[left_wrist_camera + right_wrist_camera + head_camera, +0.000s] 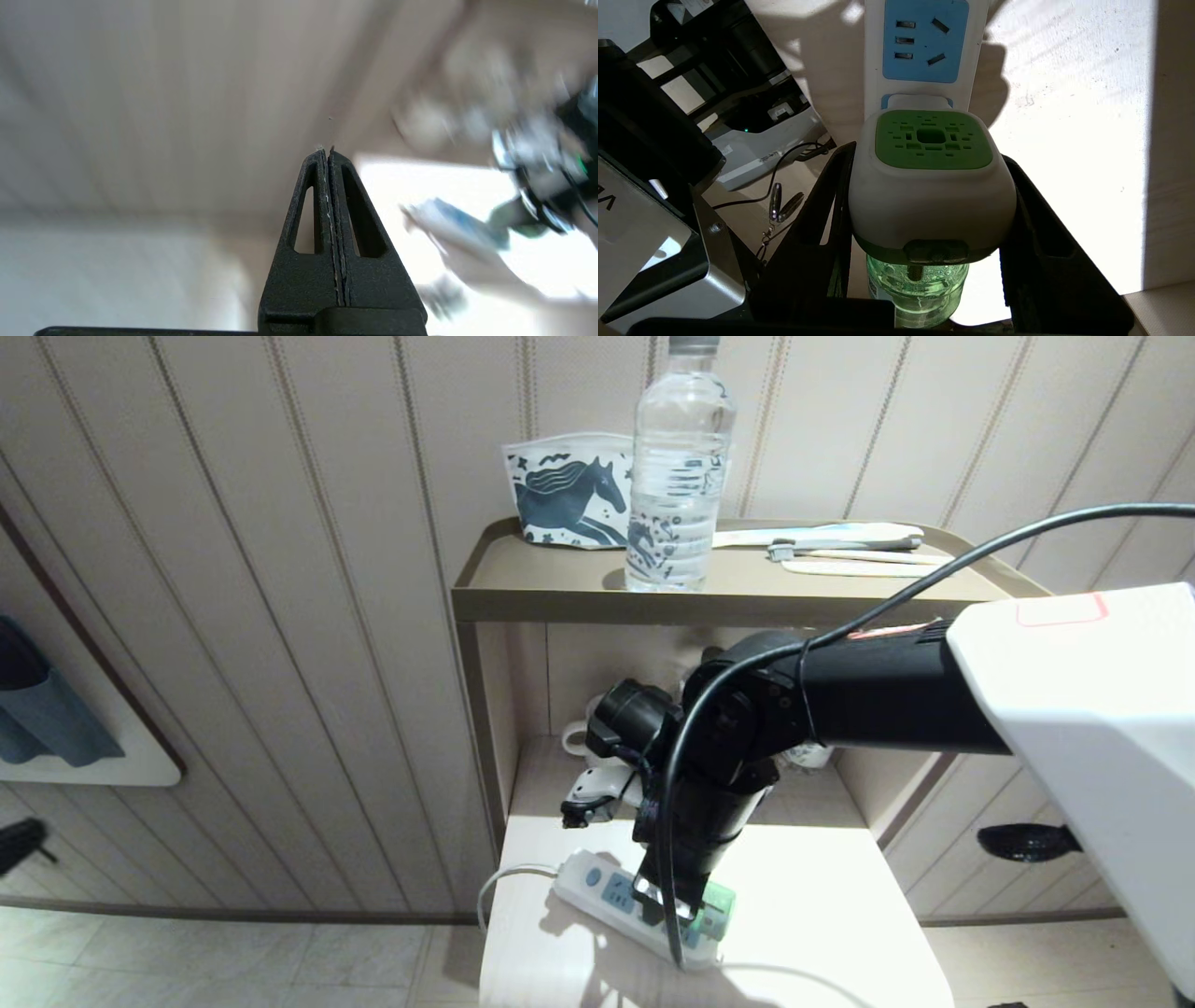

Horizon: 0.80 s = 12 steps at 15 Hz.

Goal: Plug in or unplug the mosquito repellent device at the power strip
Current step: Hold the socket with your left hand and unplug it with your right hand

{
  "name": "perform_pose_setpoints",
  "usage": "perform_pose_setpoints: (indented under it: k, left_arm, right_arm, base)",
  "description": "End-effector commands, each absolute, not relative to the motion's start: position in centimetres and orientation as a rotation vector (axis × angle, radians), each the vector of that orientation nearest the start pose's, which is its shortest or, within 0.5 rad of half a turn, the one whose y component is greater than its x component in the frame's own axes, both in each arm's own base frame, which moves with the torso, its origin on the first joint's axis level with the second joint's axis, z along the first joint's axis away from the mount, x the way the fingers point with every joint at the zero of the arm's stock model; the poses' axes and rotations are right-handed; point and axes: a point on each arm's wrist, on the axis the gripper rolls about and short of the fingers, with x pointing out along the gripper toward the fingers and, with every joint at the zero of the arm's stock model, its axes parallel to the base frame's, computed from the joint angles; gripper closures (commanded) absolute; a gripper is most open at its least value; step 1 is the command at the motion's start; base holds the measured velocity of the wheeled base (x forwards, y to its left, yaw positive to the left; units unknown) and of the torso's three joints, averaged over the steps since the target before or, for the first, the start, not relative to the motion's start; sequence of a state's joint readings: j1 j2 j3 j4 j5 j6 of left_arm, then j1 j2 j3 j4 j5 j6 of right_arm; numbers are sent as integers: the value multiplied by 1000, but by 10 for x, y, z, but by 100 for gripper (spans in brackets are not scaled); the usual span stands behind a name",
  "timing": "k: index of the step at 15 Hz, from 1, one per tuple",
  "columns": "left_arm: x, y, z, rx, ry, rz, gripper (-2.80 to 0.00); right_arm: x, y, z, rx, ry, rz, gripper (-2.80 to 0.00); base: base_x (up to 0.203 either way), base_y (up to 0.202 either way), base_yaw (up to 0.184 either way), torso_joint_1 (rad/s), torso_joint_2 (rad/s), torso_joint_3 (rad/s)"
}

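White plastic mosquito repellent device (931, 186) | seated on end socket of power strip (924, 42), on pale table (822, 915) | right gripper (924, 205) clamped on its sides | left gripper (331, 154) fingers together, idle | insertion or removal apparently unfinished; release remains.

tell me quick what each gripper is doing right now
Left gripper: shut, holding nothing.
Right gripper: closed on the mosquito repellent device, which sits at the power strip.
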<state>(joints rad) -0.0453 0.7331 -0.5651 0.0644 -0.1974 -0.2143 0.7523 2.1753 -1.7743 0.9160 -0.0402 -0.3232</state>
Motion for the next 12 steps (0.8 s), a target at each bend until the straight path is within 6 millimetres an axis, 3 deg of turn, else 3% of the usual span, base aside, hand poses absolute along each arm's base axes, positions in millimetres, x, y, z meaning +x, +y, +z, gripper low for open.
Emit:
perform_pose_setpoints:
  k: [1, 4, 7, 9, 12]
  left_arm:
    - [143, -24, 190, -298, 657, -333, 0]
    - [185, -60, 153, -310, 877, -503, 0]
    - [217, -92, 115, -283, 974, -585, 0]
    - [240, -112, 97, -268, 910, -640, 0]
    - [263, -140, 85, -254, 832, -714, 0]
  right_arm:
    - [277, 270, 147, -805, 1147, 831, 0]
    - [277, 280, 137, -820, 1158, 845, 0]
    - [278, 285, 132, -818, 1139, 851, 0]
    - [279, 286, 122, -817, 1170, 841, 0]
    - [277, 285, 128, -793, 1164, 831, 0]
  base:
    - [0, 0, 0, 0, 0, 0]
    - [0, 0, 0, 0, 0, 0]
    - [0, 0, 0, 0, 0, 0]
    - [0, 0, 0, 0, 0, 0]
    - [0, 0, 0, 0, 0, 0]
